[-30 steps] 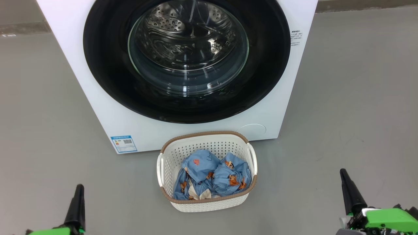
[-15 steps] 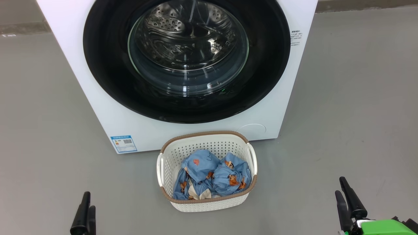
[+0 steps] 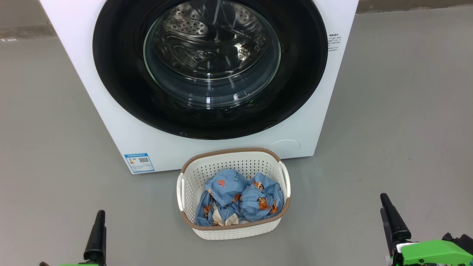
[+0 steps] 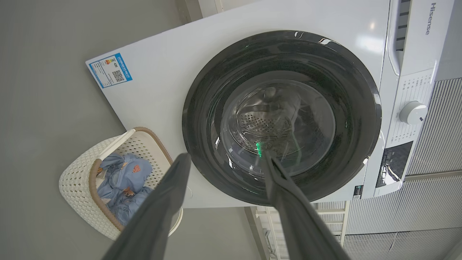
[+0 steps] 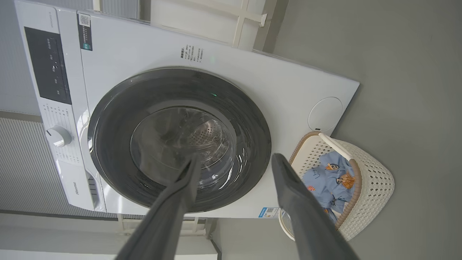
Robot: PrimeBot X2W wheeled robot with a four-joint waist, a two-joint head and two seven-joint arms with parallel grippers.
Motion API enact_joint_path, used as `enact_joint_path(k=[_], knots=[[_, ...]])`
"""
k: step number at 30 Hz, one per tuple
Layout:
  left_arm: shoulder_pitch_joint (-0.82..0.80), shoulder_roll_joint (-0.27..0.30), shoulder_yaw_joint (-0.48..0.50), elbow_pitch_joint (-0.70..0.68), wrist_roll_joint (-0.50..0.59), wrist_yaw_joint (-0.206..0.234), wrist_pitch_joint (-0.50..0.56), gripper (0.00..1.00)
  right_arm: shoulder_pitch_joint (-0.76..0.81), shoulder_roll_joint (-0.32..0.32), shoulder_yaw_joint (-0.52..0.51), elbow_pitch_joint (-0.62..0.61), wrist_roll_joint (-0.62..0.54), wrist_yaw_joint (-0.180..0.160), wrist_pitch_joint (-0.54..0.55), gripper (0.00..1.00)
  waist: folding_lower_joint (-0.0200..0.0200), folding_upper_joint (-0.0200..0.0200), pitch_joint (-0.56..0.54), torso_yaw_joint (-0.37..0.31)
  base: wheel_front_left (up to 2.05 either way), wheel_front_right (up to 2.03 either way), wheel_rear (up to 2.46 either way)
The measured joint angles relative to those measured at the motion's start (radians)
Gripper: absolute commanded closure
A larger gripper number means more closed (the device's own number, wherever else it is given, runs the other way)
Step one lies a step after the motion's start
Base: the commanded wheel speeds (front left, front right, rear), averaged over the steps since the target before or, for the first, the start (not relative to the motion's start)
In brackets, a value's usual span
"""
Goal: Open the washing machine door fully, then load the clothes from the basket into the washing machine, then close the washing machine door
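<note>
Holds left end effector (image 4: 225,155) and right end effector (image 5: 236,157) spread, empty, flanking basket (image 3: 236,231) of clothes (image 3: 240,199); faces washing machine door (image 3: 210,122) ahead, shut, likely staged for opening first.

Basket (image 3: 229,151) (clothes (image 3: 240,199) inside) before washing machine (image 3: 111,122).

I see the washing machine (image 3: 111,122) with its black-rimmed door (image 3: 210,66) shut; the cream basket (image 3: 236,232) before it holds crumpled blue clothes (image 3: 240,201).

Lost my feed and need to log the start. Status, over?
Both open, empty: left pincer, right pincer. Shut: washing machine door. Loaded: nothing, clothes in basket. Basket on floor close before washing machine, below door.
</note>
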Motion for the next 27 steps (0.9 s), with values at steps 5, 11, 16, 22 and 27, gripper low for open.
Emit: enact_joint_path(k=[5,11,16,22,27], knots=[[-0.011,0.012,-0.013,-0.009,0.060,0.000,-0.013,0.00,-0.004,-0.007,0.004,-0.002,-0.072,0.000,-0.012,0.00,0.0000,0.0000,0.000,-0.001,0.00,0.00,0.00],[-0.012,0.023,-0.030,-0.015,0.132,0.000,-0.031,0.00,-0.017,-0.013,0.008,-0.013,-0.158,0.000,-0.029,0.00,0.0000,0.0001,-0.001,-0.002,0.00,0.00,0.00],[-0.012,0.030,-0.043,-0.019,0.202,0.000,-0.044,0.00,-0.019,-0.015,0.014,-0.018,-0.235,0.000,-0.045,0.00,0.0000,0.0000,-0.002,-0.003,0.00,0.00,0.00],[-0.012,0.044,-0.054,-0.022,0.286,0.000,-0.064,0.00,-0.022,-0.021,0.023,-0.024,-0.318,0.000,-0.062,0.00,0.0000,0.0000,-0.004,-0.007,0.00,0.00,0.00],[-0.012,0.046,-0.059,-0.024,0.351,0.000,-0.075,0.00,-0.032,-0.026,0.030,-0.028,-0.392,0.000,-0.076,0.00,0.0000,0.0000,-0.006,-0.013,0.00,0.00,0.00]])
